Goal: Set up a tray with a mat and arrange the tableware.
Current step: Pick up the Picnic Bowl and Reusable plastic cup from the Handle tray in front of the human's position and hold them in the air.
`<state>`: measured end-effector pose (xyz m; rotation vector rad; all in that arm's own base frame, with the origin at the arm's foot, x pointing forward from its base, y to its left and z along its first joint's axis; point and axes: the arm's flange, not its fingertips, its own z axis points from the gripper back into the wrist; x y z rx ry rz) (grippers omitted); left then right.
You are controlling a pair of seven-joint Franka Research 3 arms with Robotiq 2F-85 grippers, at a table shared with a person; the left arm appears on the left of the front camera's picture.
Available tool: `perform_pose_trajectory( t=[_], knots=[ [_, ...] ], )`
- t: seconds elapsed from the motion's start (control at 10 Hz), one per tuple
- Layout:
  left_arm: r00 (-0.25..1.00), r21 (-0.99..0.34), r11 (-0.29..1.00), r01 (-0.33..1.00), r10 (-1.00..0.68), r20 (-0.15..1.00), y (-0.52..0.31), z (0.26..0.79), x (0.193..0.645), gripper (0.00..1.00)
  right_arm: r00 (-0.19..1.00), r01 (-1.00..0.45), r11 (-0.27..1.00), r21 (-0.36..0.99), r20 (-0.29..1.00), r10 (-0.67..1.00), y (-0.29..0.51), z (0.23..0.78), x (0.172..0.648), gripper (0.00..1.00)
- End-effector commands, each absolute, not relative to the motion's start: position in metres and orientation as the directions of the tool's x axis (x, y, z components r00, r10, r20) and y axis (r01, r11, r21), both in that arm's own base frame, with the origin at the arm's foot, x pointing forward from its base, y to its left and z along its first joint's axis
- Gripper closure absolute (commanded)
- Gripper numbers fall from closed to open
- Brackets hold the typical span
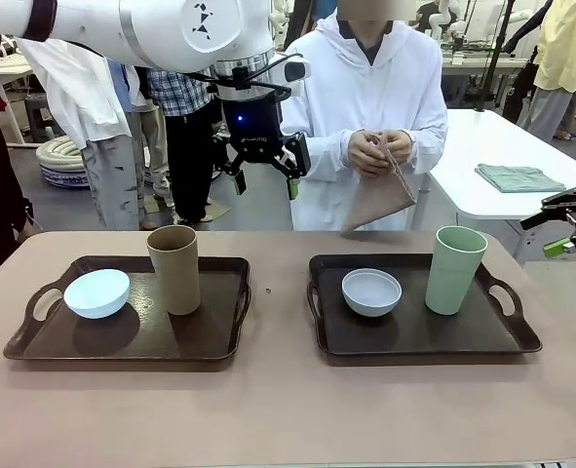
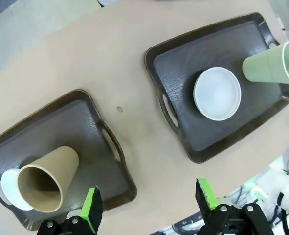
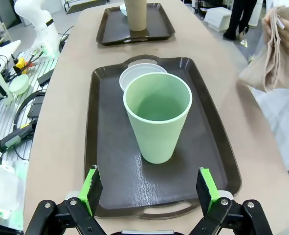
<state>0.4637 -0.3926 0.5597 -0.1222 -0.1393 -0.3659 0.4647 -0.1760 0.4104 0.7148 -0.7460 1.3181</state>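
Two dark trays lie on the table. On the left tray (image 1: pixel 34 336) stand a light blue bowl (image 1: pixel 96 292) and a tan-brown cup (image 1: pixel 174 269). The right tray (image 1: pixel 414 336) carries a greyish white bowl (image 1: pixel 371 292) and a pale green cup (image 1: pixel 457 270). Across the table, a person's hands hold a folded tan mat (image 1: pixel 380 190) above the far edge. My left gripper (image 1: pixel 261 161) hangs open high over the table's far middle, looking down on both trays (image 2: pixel 85 127). My right gripper (image 3: pixel 147 191) is open just off the right tray's end, facing the green cup (image 3: pixel 157 115).
A white side table (image 1: pixel 521 156) with a folded green cloth (image 1: pixel 519 177) stands behind at the right. Bare tabletop runs between the trays and along the near edge. Other people stand behind at the left.
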Motion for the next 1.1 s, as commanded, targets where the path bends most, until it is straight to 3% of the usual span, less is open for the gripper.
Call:
perform_pose_trajectory(
  t=[0.0,0.2,0.5,0.8,1.0],
  knots=[
    [0.924,-0.094,0.927,0.364,-0.347,0.158,-0.393,0.560,0.464,0.00,0.081,-0.994,0.106,0.023,0.805,0.588,-0.170,0.401,0.478,0.00],
    [0.971,-0.096,0.969,0.227,-0.218,0.095,-0.404,0.547,0.473,0.00,0.052,-0.994,0.109,-0.011,0.830,0.555,-0.160,0.380,0.493,0.00],
    [0.979,-0.017,0.982,0.190,-0.188,0.079,-0.431,0.527,0.477,0.00,-0.042,-0.983,0.128,-0.134,0.834,0.550,-0.155,0.358,0.500,0.00],
    [0.982,0.020,0.983,0.183,-0.183,0.037,-0.461,0.506,0.486,0.00,-0.026,-0.988,0.112,-0.106,0.831,0.556,-0.148,0.341,0.502,0.00],
    [0.985,0.037,0.984,0.172,-0.172,0.011,-0.474,0.495,0.497,0.00,0.032,-0.997,0.079,-0.014,0.831,0.555,-0.143,0.329,0.501,0.00]
  ],
)
